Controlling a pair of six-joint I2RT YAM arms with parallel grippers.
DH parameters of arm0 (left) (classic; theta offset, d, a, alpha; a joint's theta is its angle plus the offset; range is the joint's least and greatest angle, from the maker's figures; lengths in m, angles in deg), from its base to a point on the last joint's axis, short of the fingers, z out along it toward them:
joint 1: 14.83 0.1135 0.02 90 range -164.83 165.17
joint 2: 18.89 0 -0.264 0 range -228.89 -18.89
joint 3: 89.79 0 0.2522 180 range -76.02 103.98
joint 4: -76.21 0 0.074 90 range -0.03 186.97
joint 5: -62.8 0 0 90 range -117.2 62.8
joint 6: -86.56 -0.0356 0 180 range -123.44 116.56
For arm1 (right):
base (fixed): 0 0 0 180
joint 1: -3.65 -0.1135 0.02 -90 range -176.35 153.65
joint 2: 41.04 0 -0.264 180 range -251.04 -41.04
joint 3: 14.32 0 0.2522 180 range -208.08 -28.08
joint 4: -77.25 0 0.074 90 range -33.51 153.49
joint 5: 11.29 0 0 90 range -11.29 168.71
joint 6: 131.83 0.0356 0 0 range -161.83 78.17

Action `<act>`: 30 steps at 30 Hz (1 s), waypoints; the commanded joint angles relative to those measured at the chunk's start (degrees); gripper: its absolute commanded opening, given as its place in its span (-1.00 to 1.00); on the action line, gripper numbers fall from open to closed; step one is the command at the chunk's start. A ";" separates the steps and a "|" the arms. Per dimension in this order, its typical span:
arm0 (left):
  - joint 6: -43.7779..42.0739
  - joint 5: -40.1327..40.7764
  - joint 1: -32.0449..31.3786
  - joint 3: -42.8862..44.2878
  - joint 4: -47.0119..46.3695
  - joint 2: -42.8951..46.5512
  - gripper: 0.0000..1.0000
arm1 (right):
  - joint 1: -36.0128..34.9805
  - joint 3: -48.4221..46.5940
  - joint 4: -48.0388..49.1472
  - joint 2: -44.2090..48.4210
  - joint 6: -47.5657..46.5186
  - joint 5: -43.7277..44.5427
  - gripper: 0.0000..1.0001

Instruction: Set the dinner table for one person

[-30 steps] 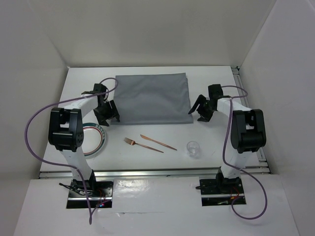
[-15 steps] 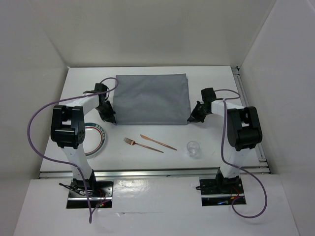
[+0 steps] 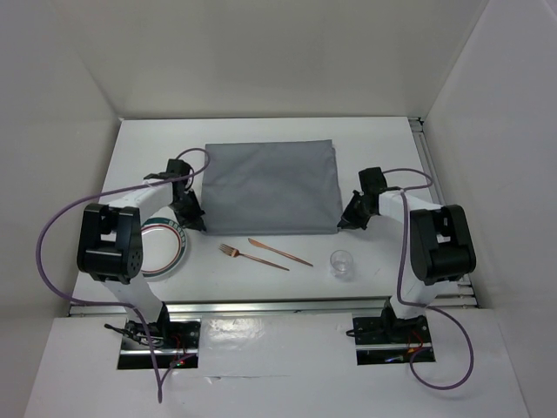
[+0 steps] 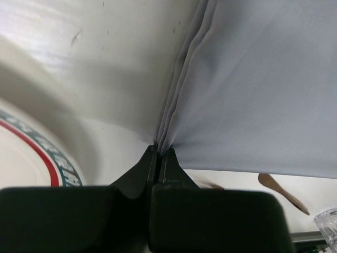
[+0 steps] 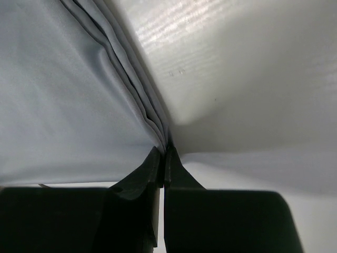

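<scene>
My left gripper (image 4: 158, 151) and right gripper (image 5: 164, 150) each clamp shut on a corner of the folded grey cloth (image 3: 270, 187) between them, likely to drag it evenly; the dinner table (image 3: 392, 144) lies just beneath both.

Our left tool (image 3: 193, 219), spread wide a second ago, is now clamping shut on the near-left corner of the grey cloth (image 3: 265, 187), and our right tool (image 3: 345, 219) is clamping shut on the near-right corner. We are drawing both arms back toward their bases, and the cloth is sliding with them across the bench (image 3: 392, 152), closing on the fork (image 3: 254, 259) and knife (image 3: 280, 252).
</scene>
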 commanded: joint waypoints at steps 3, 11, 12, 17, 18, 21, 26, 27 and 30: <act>0.97 2.60 -0.25 -1.98 1.14 4.16 -1.00 | -0.64 3.00 -1.37 4.67 -0.84 3.63 -1.00; 2.11 3.74 -0.25 -2.51 1.66 4.69 -1.00 | -1.17 4.68 -1.90 8.44 -0.84 4.16 -1.00; 2.11 4.27 -0.25 -3.03 1.67 4.69 -1.00 | -1.69 5.20 -1.90 8.45 -0.84 4.16 -1.00; 2.11 5.06 -0.25 -3.04 2.20 4.69 -0.27 | -1.70 4.68 -2.43 8.97 -0.84 4.68 -0.78; 2.11 5.67 -0.25 -2.43 2.72 4.69 -0.13 | -1.70 3.90 -3.73 8.97 -0.84 5.38 -0.69; 2.11 6.20 -0.25 -0.15 4.48 6.53 0.58 | -2.22 2.14 -5.50 10.03 -1.46 6.78 0.01; 1.59 6.73 -0.78 5.74 8.86 9.61 0.83 | -2.75 -3.05 -10.50 14.50 -3.30 8.81 0.75; 1.59 6.73 -0.78 7.58 9.40 10.83 0.83 | -2.75 -3.84 -11.30 15.12 -3.30 9.51 0.75; 0.36 6.73 -0.78 10.05 10.46 12.86 0.83 | -2.75 -5.69 -14.81 18.11 -3.92 10.57 0.78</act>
